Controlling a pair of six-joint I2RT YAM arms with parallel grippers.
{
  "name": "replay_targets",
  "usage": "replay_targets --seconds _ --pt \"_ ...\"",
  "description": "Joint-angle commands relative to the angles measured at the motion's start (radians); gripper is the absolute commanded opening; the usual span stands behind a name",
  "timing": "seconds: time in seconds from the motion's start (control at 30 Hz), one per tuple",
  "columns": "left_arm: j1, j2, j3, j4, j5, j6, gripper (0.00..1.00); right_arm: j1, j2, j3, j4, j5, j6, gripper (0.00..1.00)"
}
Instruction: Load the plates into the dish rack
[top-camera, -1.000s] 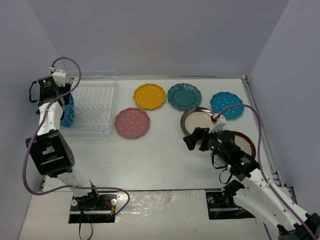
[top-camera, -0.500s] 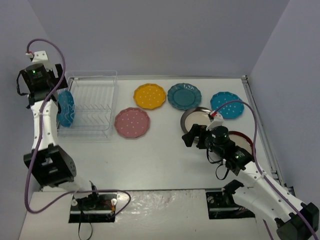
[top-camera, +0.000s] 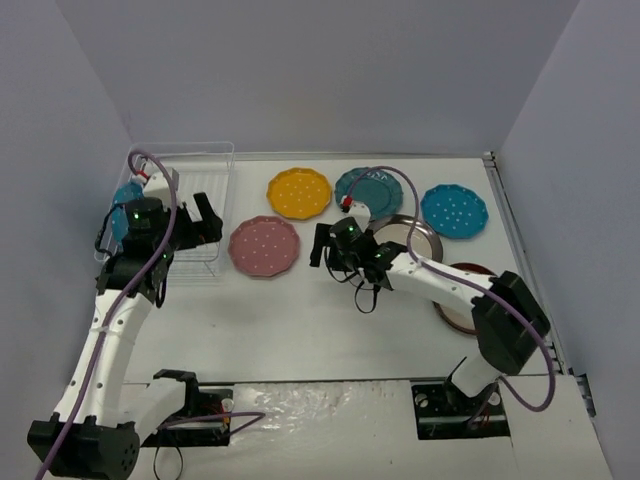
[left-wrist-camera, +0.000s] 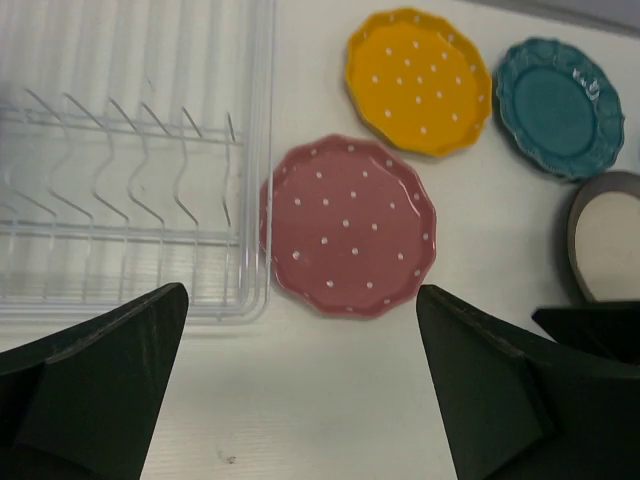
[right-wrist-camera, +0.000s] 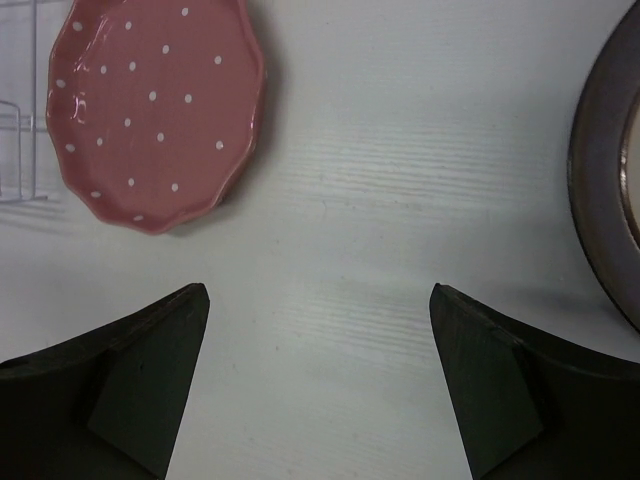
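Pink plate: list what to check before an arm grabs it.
1. Left gripper open and empty: ok.
2. Right gripper open and empty: ok.
3. Pink plate lies flat, nothing on it: ok.
4. Finger room between plate and rack: not ok, its rim looks to meet the rack wall.
5. Empty tines near that wall: ok.
6. Only one arm at the plate: not ok, both grippers flank it.

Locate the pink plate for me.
In the top view the pink plate lies flat left of centre, just right of the dish rack, with the yellow plate behind it.
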Motion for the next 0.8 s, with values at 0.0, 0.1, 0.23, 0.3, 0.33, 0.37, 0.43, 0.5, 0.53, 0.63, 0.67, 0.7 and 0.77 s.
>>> replay_targets --seconds 0.0,0.1,0.23,0.3,0.33,0.37,0.43,0.5,0.53,0.63,0.67,0.7,0.77 --pt "-0.039 -0.053 -0.064 0.035 0.019 -0.01 0.97 0.039 0.184 0.141 0.033 0.135 0.08 0.87" --pt "-0.041 -0.055 -0.094 0.013 0.001 0.0 0.97 0.075 0.293 0.235 -0.001 0.184 0.113 0.82" --pt "-0.042 -0.054 -0.102 -0.022 -0.021 0.014 0.97 0.108 0.427 0.358 -0.03 0.226 0.169 0.77" --pt "-0.044 -0.056 -0.1 -0.024 -0.028 0.012 0.97 0.12 0.46 0.385 -0.029 0.238 0.192 0.76" --pt "-0.044 -0.058 -0.1 -0.024 -0.026 0.011 0.97 0.124 0.476 0.398 -0.029 0.245 0.2 0.75" --pt "-0.044 -0.059 -0.1 -0.024 -0.026 0.01 0.97 0.127 0.491 0.409 -0.029 0.253 0.207 0.74" --pt "-0.044 -0.06 -0.1 -0.027 -0.03 0.01 0.97 0.129 0.513 0.419 -0.03 0.262 0.213 0.73" --pt "-0.045 -0.06 -0.1 -0.029 -0.033 0.01 0.97 0.129 0.527 0.425 -0.03 0.266 0.221 0.68" --pt "-0.046 -0.06 -0.1 -0.03 -0.034 0.01 0.97 0.129 0.534 0.427 -0.03 0.27 0.225 0.64" --pt "-0.046 -0.06 -0.1 -0.03 -0.033 0.009 0.97 0.129 0.549 0.422 -0.03 0.282 0.24 0.58" --pt "-0.046 -0.06 -0.101 -0.029 -0.033 0.008 0.97 0.129 0.556 0.421 -0.03 0.285 0.248 0.56" --pt "-0.046 -0.06 -0.102 -0.029 -0.033 0.008 0.97 0.129 0.564 0.421 -0.03 0.288 0.257 0.54" --pt "-0.046 -0.059 -0.103 -0.029 -0.033 0.007 0.97 0.129 0.578 0.439 -0.03 0.291 0.267 0.52"
